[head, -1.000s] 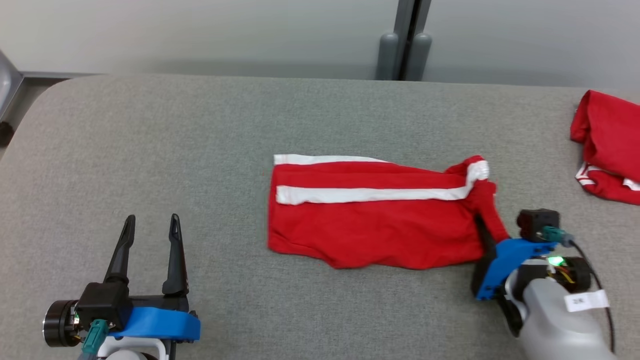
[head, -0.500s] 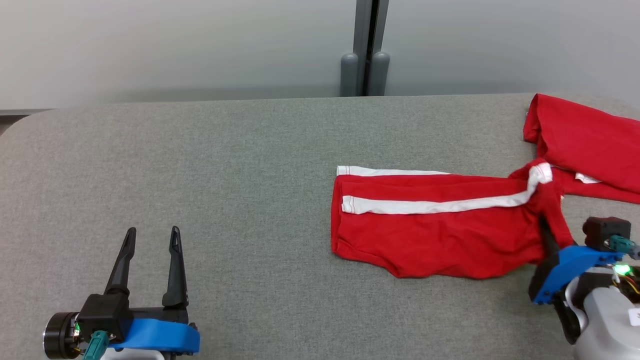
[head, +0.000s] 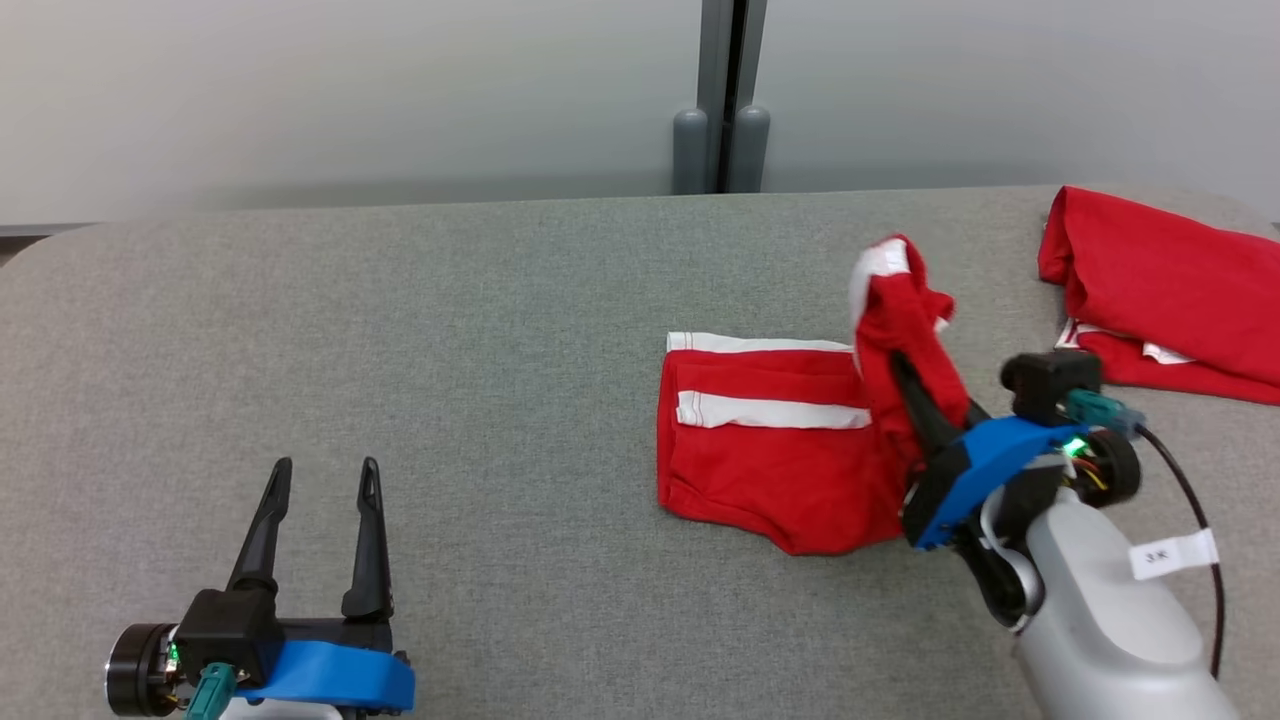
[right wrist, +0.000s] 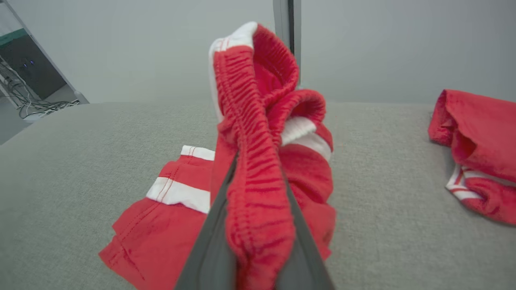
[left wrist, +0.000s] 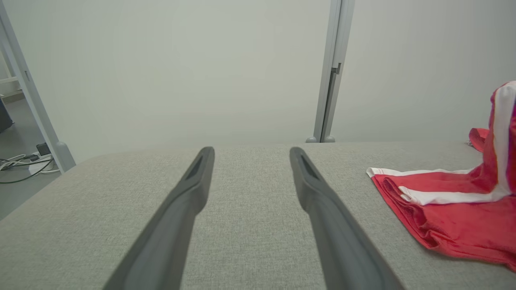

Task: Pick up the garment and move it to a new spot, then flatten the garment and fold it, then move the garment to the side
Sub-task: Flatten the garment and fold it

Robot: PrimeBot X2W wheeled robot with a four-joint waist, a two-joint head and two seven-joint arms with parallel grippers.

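Note:
The garment (head: pixel 770 450) is a pair of red shorts with white side stripes, lying on the grey table (head: pixel 450 330). My right gripper (head: pixel 905 375) is shut on its elastic waistband end and holds that end lifted and folded over toward the left, above the rest of the cloth. In the right wrist view the bunched waistband (right wrist: pixel 254 121) rises between the two fingers. The left wrist view shows the garment (left wrist: pixel 451 213) at the right. My left gripper (head: pixel 325 470) stands open at the lower left, well apart from the cloth, with nothing between its fingers.
A second red garment (head: pixel 1160 290) lies folded at the table's far right, near the back edge. A grey post (head: pixel 722 95) stands behind the table against a pale wall. Bare tabletop spreads left of the shorts.
My right gripper has lifted the waistband end off the table and carried it leftward over the shorts. The camera shifted earlier, moving the whole scene. The left gripper has stayed open in place.

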